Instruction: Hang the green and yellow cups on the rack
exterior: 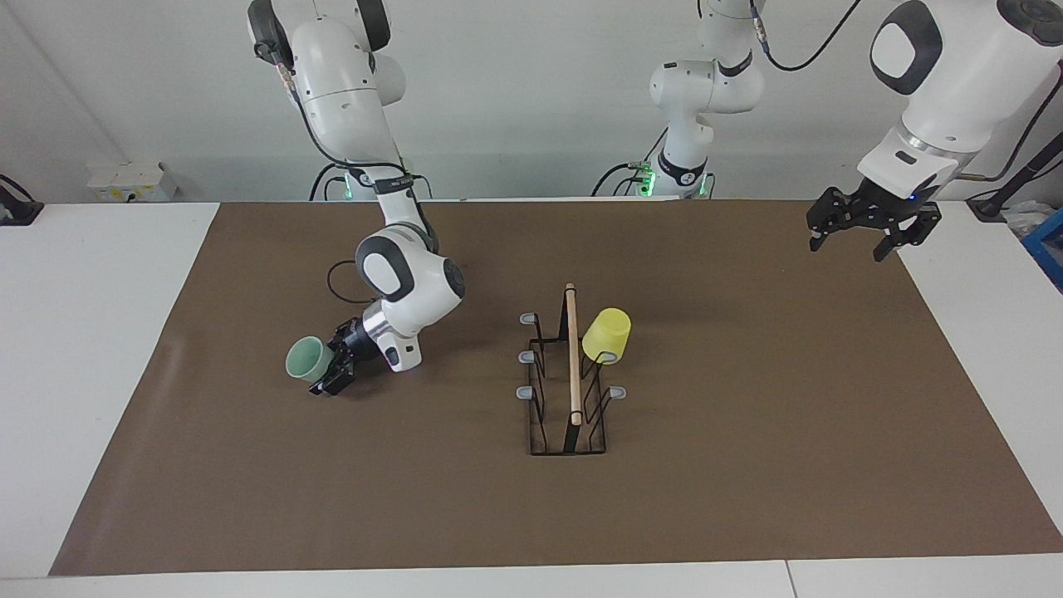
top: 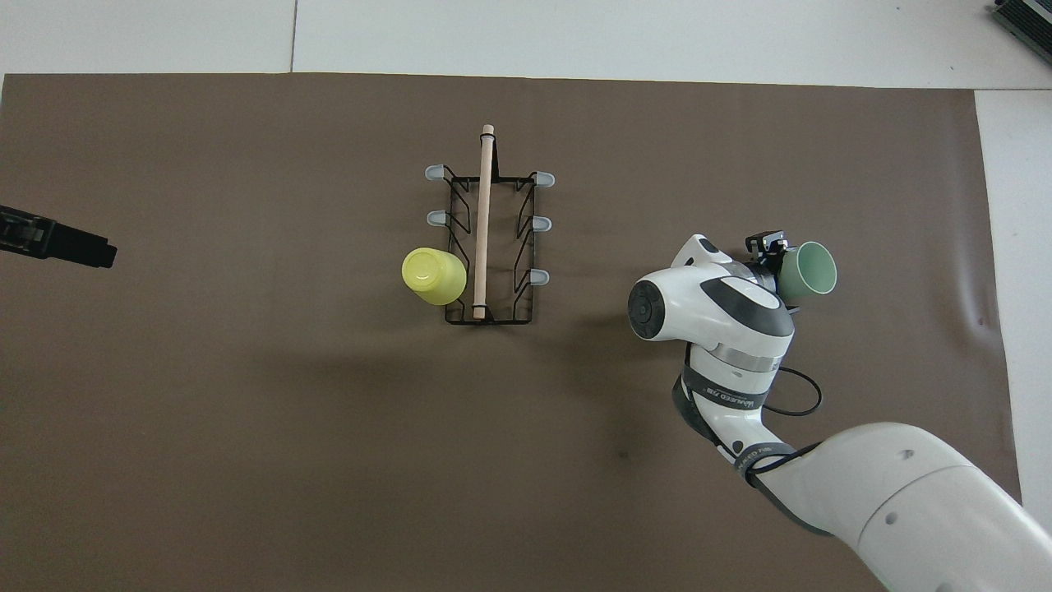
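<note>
The pale mint green cup [exterior: 307,359] lies on its side in my right gripper [exterior: 336,371], which is open at its base end, low over the brown mat toward the right arm's end of the table. Its mouth points away from the rack. The cup [top: 809,270] and the gripper [top: 775,252] also show in the overhead view. The bright yellow cup [exterior: 606,334] hangs upside down on the rack [exterior: 573,357], on the prong nearest the robots on the left arm's side; it also shows in the overhead view [top: 431,275]. My left gripper [exterior: 850,246] waits open and empty, raised over the mat's edge.
The brown mat [exterior: 747,465] covers most of the white table. The rack [top: 485,238] stands mid-mat with a wooden rod on top and five bare grey-tipped prongs. The left gripper [top: 78,245] pokes in at the overhead view's edge.
</note>
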Action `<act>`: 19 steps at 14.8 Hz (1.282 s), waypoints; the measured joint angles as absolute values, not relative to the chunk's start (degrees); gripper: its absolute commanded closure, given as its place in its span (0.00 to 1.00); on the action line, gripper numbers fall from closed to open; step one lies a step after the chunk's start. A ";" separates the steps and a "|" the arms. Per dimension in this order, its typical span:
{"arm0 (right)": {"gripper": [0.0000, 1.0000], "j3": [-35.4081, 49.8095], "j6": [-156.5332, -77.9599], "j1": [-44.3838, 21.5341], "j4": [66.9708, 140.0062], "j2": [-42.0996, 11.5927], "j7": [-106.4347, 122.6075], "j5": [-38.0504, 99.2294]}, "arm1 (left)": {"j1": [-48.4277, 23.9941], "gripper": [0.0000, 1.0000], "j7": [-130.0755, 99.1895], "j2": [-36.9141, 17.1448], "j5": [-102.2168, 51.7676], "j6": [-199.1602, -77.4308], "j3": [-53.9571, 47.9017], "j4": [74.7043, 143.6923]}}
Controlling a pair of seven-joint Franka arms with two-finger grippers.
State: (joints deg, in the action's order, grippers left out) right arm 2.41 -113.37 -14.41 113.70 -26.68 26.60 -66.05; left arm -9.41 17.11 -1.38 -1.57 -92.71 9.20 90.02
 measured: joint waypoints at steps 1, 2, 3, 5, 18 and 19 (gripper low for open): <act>0.15 2.41 -113.37 -14.41 113.71 -26.67 26.60 -66.06 | -9.40 0.00 17.11 -0.81 -1.54 -92.69 9.10 90.72; 0.20 2.41 -113.35 -14.40 113.80 -26.64 26.60 -66.06 | -9.40 0.00 17.09 -0.37 -1.52 -92.69 8.90 91.35; 0.22 2.41 -113.32 -14.41 113.94 -26.58 26.60 -66.06 | -9.40 0.00 16.80 -0.09 -1.52 -92.69 8.63 91.78; 0.26 2.41 -113.32 -14.39 114.00 -26.54 26.60 -66.06 | -9.41 0.00 15.91 0.07 -1.50 -92.69 8.12 92.10; 0.48 2.39 -112.30 -13.06 110.82 -22.22 32.72 -61.51 | -8.52 0.00 15.56 0.41 -1.46 -92.80 8.01 92.69; 0.50 2.38 -112.40 -12.36 110.23 -21.29 34.38 -59.06 | -8.51 0.00 15.56 0.42 -1.46 -92.80 8.01 92.70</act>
